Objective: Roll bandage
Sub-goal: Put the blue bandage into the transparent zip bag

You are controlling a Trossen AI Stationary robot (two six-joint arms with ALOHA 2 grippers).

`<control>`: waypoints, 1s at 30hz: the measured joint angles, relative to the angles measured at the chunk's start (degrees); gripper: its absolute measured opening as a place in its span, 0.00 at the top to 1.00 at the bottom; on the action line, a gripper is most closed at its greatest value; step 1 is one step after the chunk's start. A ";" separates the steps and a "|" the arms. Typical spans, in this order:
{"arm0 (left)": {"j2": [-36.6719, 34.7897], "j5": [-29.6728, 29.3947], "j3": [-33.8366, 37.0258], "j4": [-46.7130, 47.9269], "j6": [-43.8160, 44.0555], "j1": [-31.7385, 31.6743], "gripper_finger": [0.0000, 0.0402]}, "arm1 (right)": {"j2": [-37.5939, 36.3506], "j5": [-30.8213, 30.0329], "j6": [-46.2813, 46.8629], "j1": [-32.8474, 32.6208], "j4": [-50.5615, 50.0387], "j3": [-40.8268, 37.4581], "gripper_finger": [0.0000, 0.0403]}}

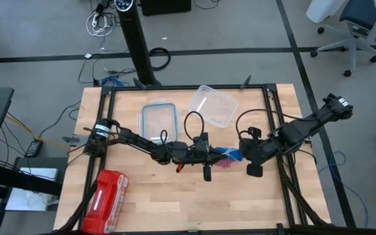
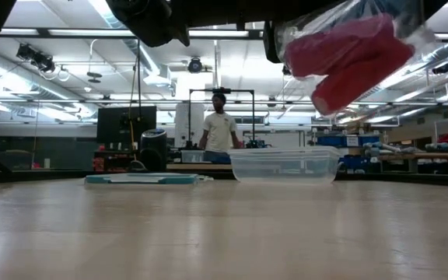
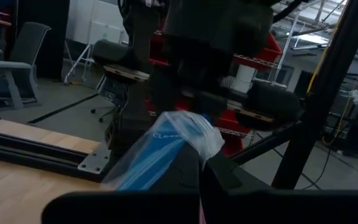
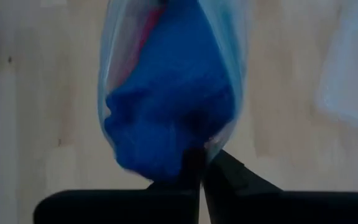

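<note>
While both arms are meeting over the middle of the table [image 1: 175,196], a clear plastic bag [image 4: 169,81] is hanging between them, lifted off the wood. Inside it, the bandage [image 4: 173,106] is showing as a bright blue bunched mass, with red-pink fabric rolls [image 2: 348,58] sharing the same bag. From above, this bundle is sitting just at 3 o'clock of the table's centre.

The left gripper [image 1: 205,171] is reaching in from 9 o'clock, its fingers pressed together on the bag's gathered plastic. The right gripper [image 1: 252,168] is coming in from 3 o'clock, its fingers likewise pinching the bag's edge beside the blue fabric.

Toward 12 o'clock, a clear container [image 1: 213,104] is resting near the table's far edge, with its lid [image 1: 158,119] lying flat just at its 9 o'clock. A red zip pouch [image 1: 106,199] is lying at 8 o'clock, near the table's corner. In the room beyond, a person [image 2: 220,128] is standing.
</note>
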State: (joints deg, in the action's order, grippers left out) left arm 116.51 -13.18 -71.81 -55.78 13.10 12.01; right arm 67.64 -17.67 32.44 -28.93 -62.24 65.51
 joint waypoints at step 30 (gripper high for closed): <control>0.63 1.48 -13.47 37.21 -1.30 -0.48 1.00 | 7.62 23.43 -14.24 12.81 -13.35 11.85 0.99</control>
State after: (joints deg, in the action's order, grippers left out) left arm 117.14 -11.70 -85.29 -18.57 11.80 11.53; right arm 75.26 5.76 18.20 -16.12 -75.60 77.36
